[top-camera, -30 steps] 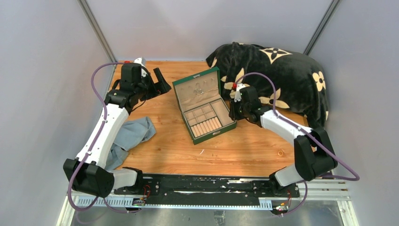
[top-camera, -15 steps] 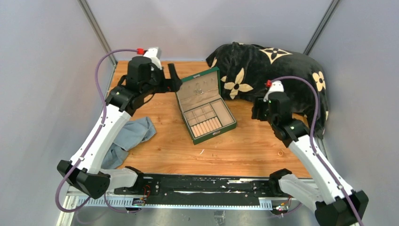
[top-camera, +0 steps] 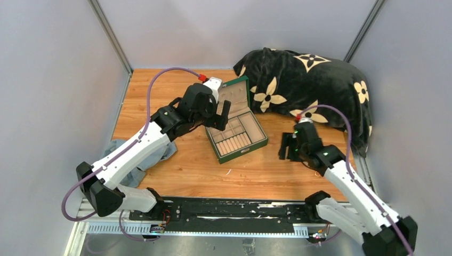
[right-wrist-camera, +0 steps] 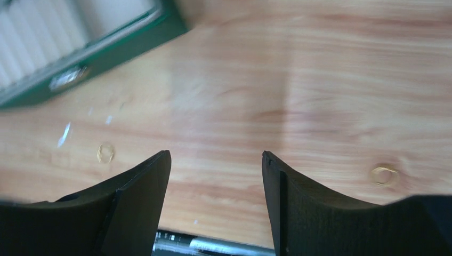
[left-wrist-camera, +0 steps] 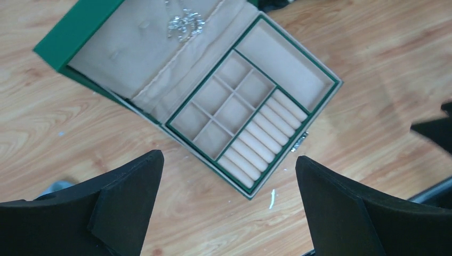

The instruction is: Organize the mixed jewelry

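The green jewelry box [top-camera: 238,137] lies open mid-table, with beige compartments and ring rolls. In the left wrist view a silvery cluster [left-wrist-camera: 185,25] lies on the lid lining of the box [left-wrist-camera: 256,101]. My left gripper [top-camera: 219,114] hovers over the box's left side, open and empty [left-wrist-camera: 228,160]. My right gripper [top-camera: 287,146] is open and empty [right-wrist-camera: 215,157] above bare wood to the right of the box. The right wrist view shows two small gold rings on the table, one [right-wrist-camera: 106,153] near the box corner [right-wrist-camera: 106,58], one [right-wrist-camera: 384,174] further right.
A black pillow with cream flowers [top-camera: 314,80] fills the back right. A blue cloth [top-camera: 164,152] lies left of the box, partly under my left arm. A thin pale sliver [left-wrist-camera: 272,198] lies on the wood by the box's front corner.
My left arm swung from the back left to over the box. My right arm pulled back from the box's right side towards the near right and rose a little over the table.
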Robot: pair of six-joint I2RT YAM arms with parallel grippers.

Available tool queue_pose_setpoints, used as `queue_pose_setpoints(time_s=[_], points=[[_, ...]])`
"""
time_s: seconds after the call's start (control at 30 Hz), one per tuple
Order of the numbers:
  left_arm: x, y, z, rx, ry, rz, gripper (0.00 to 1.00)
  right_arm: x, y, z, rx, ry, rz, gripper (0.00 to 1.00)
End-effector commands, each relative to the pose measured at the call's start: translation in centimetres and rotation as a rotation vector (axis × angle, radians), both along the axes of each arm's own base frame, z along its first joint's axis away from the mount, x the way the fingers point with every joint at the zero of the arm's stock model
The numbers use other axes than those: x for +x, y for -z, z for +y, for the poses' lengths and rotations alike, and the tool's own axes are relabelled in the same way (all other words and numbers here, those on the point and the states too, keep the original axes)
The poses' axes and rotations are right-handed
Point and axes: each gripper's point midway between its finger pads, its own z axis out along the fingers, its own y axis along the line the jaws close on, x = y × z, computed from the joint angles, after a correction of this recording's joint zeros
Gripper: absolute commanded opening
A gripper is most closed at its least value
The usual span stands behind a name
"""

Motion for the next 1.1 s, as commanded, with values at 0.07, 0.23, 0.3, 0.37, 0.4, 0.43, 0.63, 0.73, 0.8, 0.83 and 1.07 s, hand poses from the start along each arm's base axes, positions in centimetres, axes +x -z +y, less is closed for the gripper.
queue_pose_setpoints(time_s=[0.07,0.23,0.3,0.37,0.4,0.43,0.63,0.73,0.8,0.83,1.07], points=[[1.7,0.1,4.0,0.01,-0.172,0.008,1.0,-3.8,2.2,8.2,-0.097,-0.289,0.078,0.7],[2.3,0.6,7.9,-0.078,-0.303,0.056,1.0,-4.4,4.0,13.9,-0.229,-0.435,0.129,0.66],[2.3,0.4,9.1,-0.084,-0.342,0.045,1.0,-4.6,5.0,15.8,-0.246,-0.479,0.135,0.59],[2.0,0.3,9.9,-0.08,-0.359,0.043,1.0,-4.7,5.8,17.2,-0.268,-0.527,0.128,0.54],[1.9,0.3,10.0,-0.075,-0.356,0.046,1.0,-4.5,6.1,17.3,-0.287,-0.528,0.126,0.52],[1.7,0.4,10.0,-0.07,-0.355,0.05,1.0,-4.4,6.5,17.5,-0.293,-0.535,0.125,0.49],[1.2,0.9,10.1,-0.064,-0.346,0.068,1.0,-4.3,8.4,18.7,-0.288,-0.56,0.15,0.44],[1.1,1.0,10.0,-0.064,-0.336,0.071,1.0,-4.4,9.0,19.0,-0.285,-0.561,0.164,0.41],[1.1,1.1,9.8,-0.063,-0.327,0.079,1.0,-4.5,9.3,19.0,-0.286,-0.56,0.17,0.41],[1.1,1.2,9.7,-0.062,-0.322,0.082,1.0,-4.4,9.4,19.0,-0.286,-0.554,0.172,0.4],[1.4,1.8,9.1,-0.06,-0.303,0.103,1.0,-4.5,9.9,18.6,-0.293,-0.537,0.18,0.29]])
